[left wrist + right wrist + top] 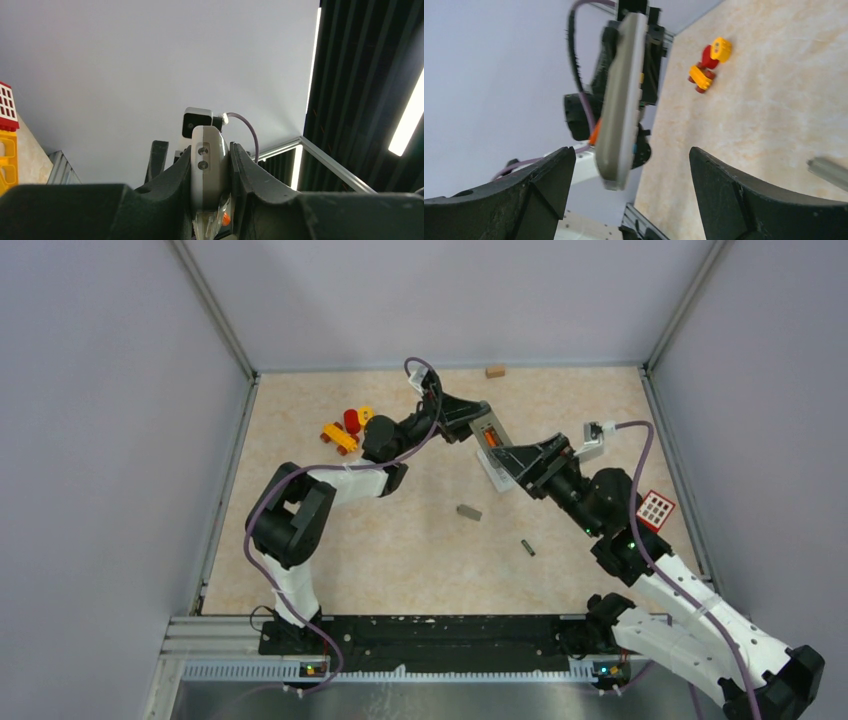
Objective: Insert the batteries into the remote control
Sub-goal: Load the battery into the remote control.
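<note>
Left jaws: clamped tight on the remote control [209,167], closed to its width. In the left wrist view the two black fingers [250,175] press on either side of the grey body, which rises from the bottom centre of the frame.
Right jaws: spread wide and holding nothing. In the right wrist view its fingers [544,185] stand at lower left and lower right, and the remote control hangs beyond the gap between them, untouched.
Remote control: up off the counter [420,540], held in the air at upper centre of the top view. The left jaws grip its upper end and the right jaws sit just beside its lower right end.
Orange battery [490,437]: sitting in the open back of the remote control. From the right wrist view a bit of orange pokes out at the body's left edge.
Dark battery [527,547]: lying flat on the counter, lower right of centre in the top view, well apart from the remote control.
Grey bar [469,512]: on the counter below the remote control, up and to the left of the dark battery.
Toy blocks [345,430]: a red and yellow cluster at the counter's upper left, near the left arm's wrist.
Red tile [656,508]: white grid on its face, at the counter's right edge, beside the right arm.
Tan block [495,371]: alone at the far edge, top centre.
</note>
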